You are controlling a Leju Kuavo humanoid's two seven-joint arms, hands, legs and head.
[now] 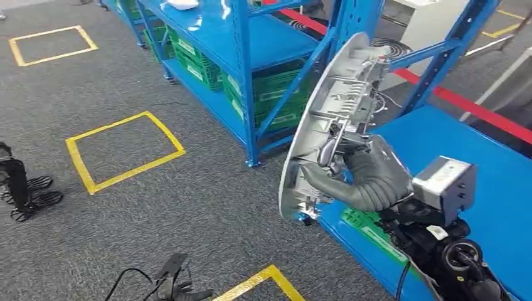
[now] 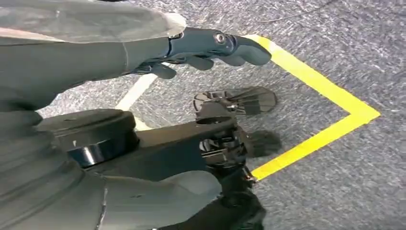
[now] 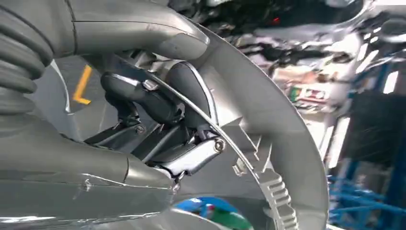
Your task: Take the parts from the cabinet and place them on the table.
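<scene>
My right hand (image 1: 361,179) is sitting lower right of the head view, gripping the silver part (image 1: 332,119), fingers (image 3: 143,98) wrapping its ribbed inner frame. The part is standing upright at centre frame, over the blue table (image 1: 489,188) edge. My left hand (image 2: 210,48) is hanging over grey carpet, holding nothing, fingers loosely curling.

One grey part (image 1: 332,119), two racks (image 1: 251,44)

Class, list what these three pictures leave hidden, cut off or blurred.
- Head view: the silver part hides the right hand's fingertips and the shelf behind it.
- Head view: the blue table is cut off by the frame edge.
- Right wrist view: the background shelving is blurred.
- Left wrist view: the left hand's palm faces away.
</scene>
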